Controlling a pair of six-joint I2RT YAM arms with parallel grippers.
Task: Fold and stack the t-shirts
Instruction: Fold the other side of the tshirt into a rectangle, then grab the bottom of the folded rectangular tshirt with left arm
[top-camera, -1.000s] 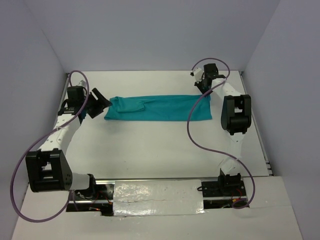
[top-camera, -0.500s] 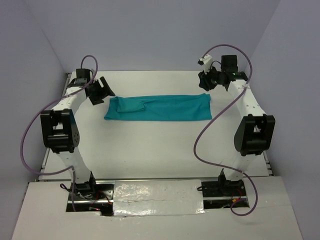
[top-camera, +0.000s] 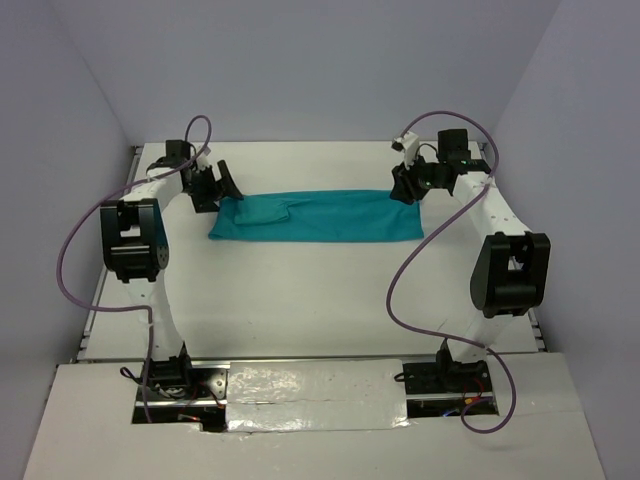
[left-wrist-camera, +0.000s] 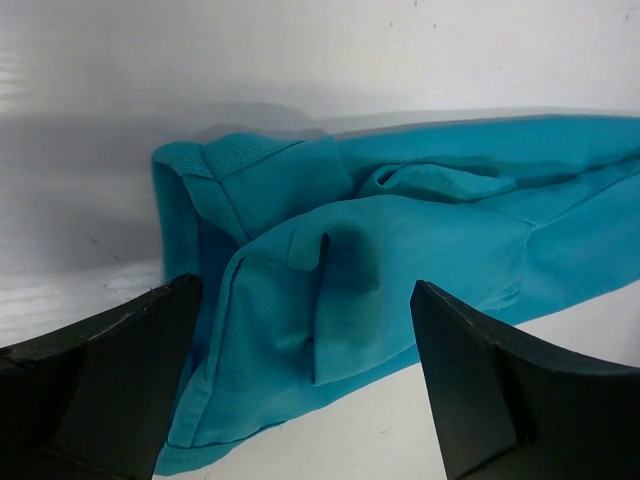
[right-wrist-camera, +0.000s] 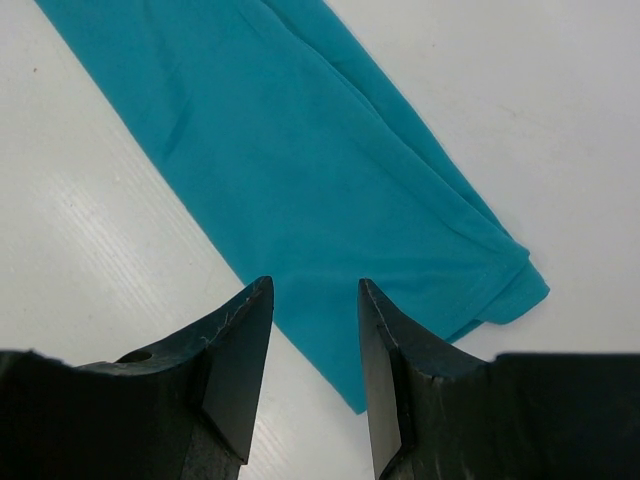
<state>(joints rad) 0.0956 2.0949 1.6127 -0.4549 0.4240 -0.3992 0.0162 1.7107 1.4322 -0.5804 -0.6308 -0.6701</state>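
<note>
You have the t-shirt (top-camera: 315, 216) lying flat on the far half of the table (top-camera: 300, 310), folded into a long narrow band. Its long axis runs left to right, parallel to the table's far edge. Of its 2 ends, the bunched, layered one points to the table's left side and the flat one to its right. Your left gripper (top-camera: 213, 187) is at the table's far left, over the bunched end, jaws wide apart and empty. Your right gripper (top-camera: 407, 187) is at the table's far right, above the flat end, with a narrower gap between its jaws and nothing held.
</note>
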